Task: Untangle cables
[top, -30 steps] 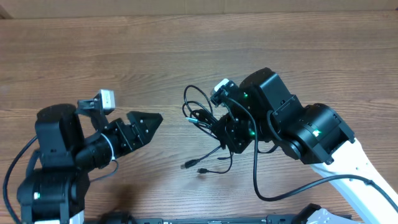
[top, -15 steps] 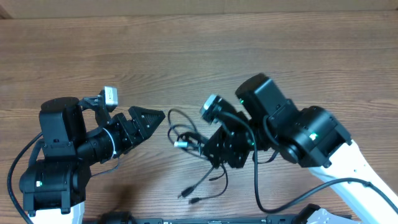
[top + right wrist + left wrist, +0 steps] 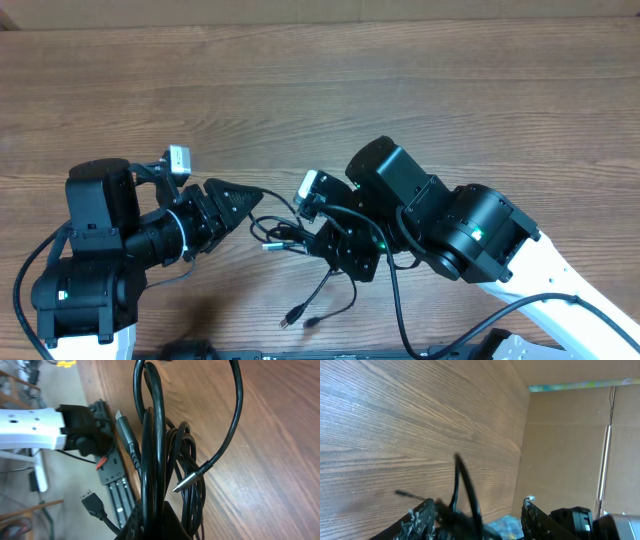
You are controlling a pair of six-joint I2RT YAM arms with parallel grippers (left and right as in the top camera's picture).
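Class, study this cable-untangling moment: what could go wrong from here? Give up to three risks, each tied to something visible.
1. The right gripper clamps the cables as one bunch; pulling may tighten the tangle.
2. One thin loop sits between the open fingers of the left gripper; it may slip out on closing.
3. The silver plug could snag another strand.

Right gripper (image 3: 338, 255) carried cables (image 3: 285, 238) leftward; cable loop now reaches left gripper (image 3: 250, 196), its jaws narrower than before.
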